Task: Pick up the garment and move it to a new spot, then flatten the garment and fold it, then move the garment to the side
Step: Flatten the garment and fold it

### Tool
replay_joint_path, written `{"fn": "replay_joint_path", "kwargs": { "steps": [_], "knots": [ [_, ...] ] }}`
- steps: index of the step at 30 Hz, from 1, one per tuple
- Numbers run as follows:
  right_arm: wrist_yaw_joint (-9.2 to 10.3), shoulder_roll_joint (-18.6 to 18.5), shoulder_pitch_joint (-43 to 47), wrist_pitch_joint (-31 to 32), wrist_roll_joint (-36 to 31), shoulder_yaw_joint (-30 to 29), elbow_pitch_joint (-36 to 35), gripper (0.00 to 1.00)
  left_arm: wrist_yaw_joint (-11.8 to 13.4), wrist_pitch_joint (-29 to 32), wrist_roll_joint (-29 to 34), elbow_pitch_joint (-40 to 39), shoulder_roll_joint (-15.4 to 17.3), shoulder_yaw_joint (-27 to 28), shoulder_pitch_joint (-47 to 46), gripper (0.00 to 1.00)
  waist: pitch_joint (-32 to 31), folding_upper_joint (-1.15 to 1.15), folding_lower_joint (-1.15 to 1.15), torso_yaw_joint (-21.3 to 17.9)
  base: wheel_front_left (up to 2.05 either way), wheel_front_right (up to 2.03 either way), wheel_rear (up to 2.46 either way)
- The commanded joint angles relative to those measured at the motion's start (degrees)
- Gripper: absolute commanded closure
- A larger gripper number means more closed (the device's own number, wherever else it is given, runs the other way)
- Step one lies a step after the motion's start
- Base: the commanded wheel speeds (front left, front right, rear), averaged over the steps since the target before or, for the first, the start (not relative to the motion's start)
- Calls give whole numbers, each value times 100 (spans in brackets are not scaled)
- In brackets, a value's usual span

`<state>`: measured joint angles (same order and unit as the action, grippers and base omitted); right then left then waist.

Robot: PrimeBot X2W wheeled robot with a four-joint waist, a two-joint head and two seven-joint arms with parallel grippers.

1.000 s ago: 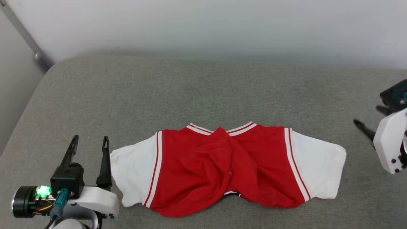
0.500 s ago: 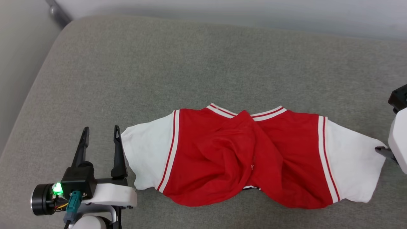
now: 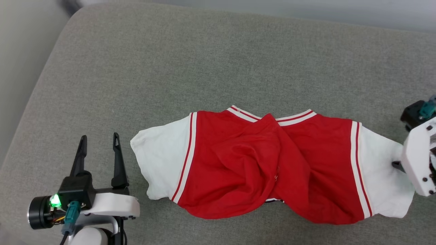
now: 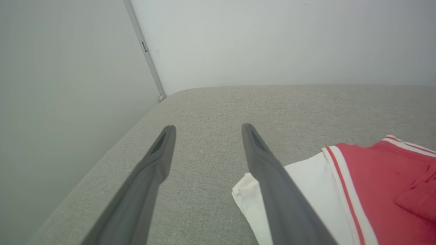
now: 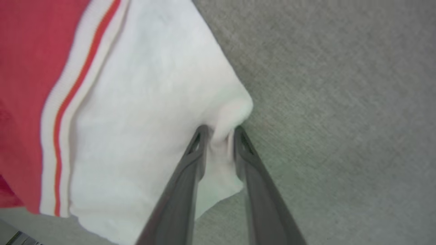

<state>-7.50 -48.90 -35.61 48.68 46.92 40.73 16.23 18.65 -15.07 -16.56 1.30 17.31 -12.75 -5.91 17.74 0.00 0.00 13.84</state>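
The garment [image 3: 269,166] lies on the grey cushion [image 3: 204,61], its red middle crumpled in folds and a white sleeve spread out to each side. The left gripper [image 3: 99,136] stands just beside the left sleeve, its fingers wide apart and holding nothing. The right gripper [image 3: 396,165] meets the outer edge of the right sleeve; one dark fingertip shows past its white wrist housing.

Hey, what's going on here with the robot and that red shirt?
The robot is handling a rumpled red jersey lying on a grey cushion. Its right gripper is pinching the edge of one white sleeve, with fabric bunched in its grip. Its left gripper stands open beside the other sleeve, holding nothing.
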Motion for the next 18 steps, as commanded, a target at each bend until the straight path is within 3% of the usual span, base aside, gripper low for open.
{"fn": "replay_joint_path", "kwargs": {
  "steps": [1,5,12,18],
  "knots": [
    [2,115,128,-42,-49,160,81,100,-36,-14,36,25,-10,39,23,0,-82,0,0,-48,0,0,0],
    [3,96,-58,-534,-170,220,31,100,-287,-14,166,218,78,231,-21,0,-370,0,0,-188,0,0,0],
    [3,152,-72,-1391,-282,394,-95,100,-735,102,270,643,634,395,-453,0,-834,0,0,-441,0,0,0],
    [3,128,189,-1867,-276,340,-161,100,-1446,1103,188,817,1274,200,-1110,0,-1006,0,0,-563,0,0,0]
  ]
}}
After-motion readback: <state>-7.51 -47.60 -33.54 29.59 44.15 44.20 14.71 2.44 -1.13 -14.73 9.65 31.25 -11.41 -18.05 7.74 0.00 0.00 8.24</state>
